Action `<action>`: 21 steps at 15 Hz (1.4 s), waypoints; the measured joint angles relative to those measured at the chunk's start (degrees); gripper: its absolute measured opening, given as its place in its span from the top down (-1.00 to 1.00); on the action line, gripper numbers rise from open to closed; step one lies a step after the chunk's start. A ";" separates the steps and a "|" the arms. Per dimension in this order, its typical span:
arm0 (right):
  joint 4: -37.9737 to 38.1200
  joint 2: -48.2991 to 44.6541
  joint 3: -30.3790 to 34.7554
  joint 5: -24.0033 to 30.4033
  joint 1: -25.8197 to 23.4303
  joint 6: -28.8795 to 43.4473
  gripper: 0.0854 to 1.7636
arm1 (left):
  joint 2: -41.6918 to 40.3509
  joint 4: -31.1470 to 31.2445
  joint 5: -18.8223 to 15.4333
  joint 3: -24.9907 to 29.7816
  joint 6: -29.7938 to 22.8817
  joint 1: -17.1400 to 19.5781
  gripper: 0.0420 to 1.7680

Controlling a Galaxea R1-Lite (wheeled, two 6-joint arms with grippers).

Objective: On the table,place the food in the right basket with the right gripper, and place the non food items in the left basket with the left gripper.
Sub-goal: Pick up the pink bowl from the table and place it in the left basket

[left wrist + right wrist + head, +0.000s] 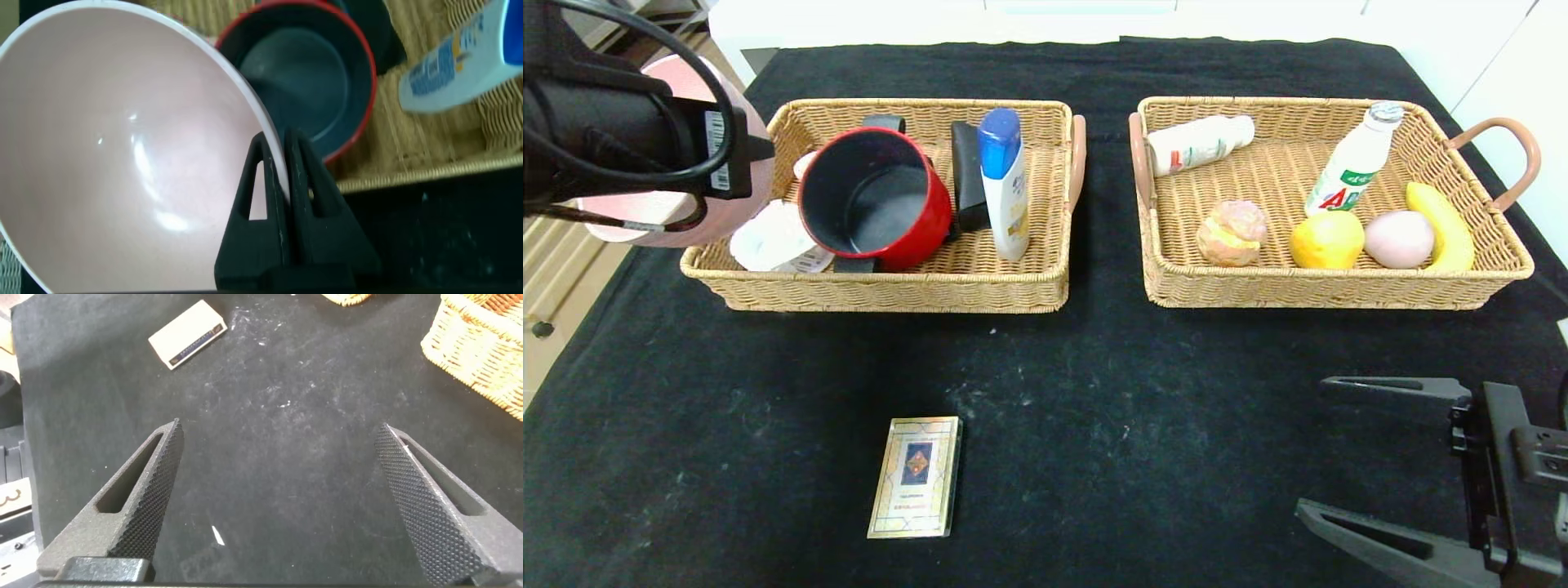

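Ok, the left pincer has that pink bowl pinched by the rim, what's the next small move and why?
Probably carry the pink bowl a little further over the left basket and lower it before releasing. The left pincer is shut on its rim, and the bowl hangs at the basket's outer edge beside the red cup, not yet over open wicker.

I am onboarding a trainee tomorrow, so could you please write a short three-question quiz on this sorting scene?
1. True or false: the left gripper is shut on the pink bowl's rim.
2. Which item lies on the table outside both baskets? A) banana B) card box C) red mug
3. Fill in: the right gripper hovers ____ over the black cloth.

Key: 1 true; 2 B, the card box; 3 open.
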 joint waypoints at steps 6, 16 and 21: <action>0.07 -0.24 0.00 0.05 0.00 0.00 -0.94 | 8.16 -12.21 -1.40 -1.97 0.99 3.75 0.86; 0.02 -0.24 0.22 0.05 0.00 -0.02 -0.94 | 17.12 -18.02 -1.73 -4.57 0.85 6.58 0.86; 0.07 -0.24 0.26 0.06 0.00 -0.05 -0.94 | 17.44 -18.02 -1.73 -3.91 0.59 6.69 0.86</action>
